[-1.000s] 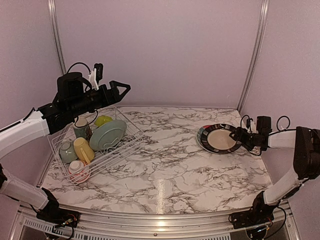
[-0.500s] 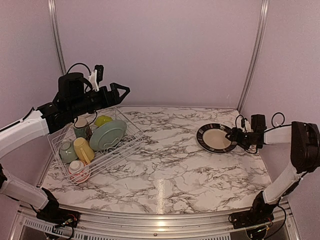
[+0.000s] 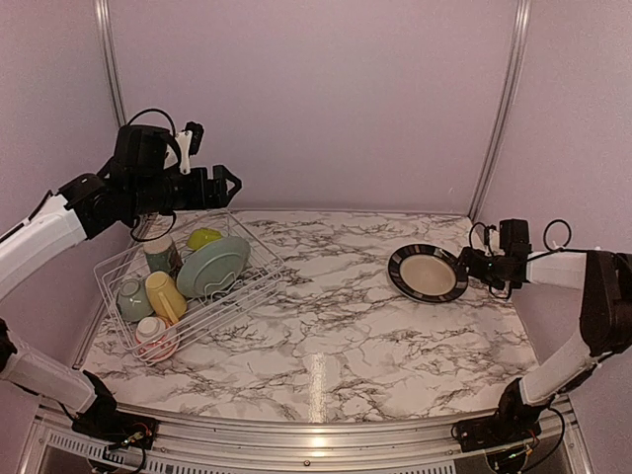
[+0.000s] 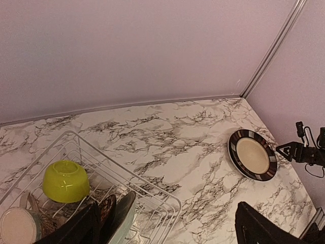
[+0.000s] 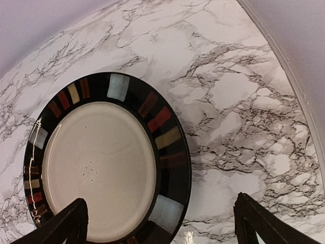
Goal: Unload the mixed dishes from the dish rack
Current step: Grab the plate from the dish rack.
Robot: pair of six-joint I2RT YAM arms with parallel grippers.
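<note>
The white wire dish rack stands at the left and holds a pale green plate, a lime-green bowl, a yellow mug and other mugs. My left gripper is open and empty, high above the rack's far side. The left wrist view shows the rack, the bowl and the plate's edge below it. The black-rimmed cream plate lies flat on the table at the right. My right gripper is open at its right edge, with the plate's rim between its fingers.
A greenish mug and a beige mug sit at the rack's near end. Walls close the back and both sides, and a metal corner post rises behind the plate. Bare marble table lies between rack and plate.
The right gripper opened a little wider at the black-rimmed plate, staying almost in place. The left arm swung back a little left above the rack.
</note>
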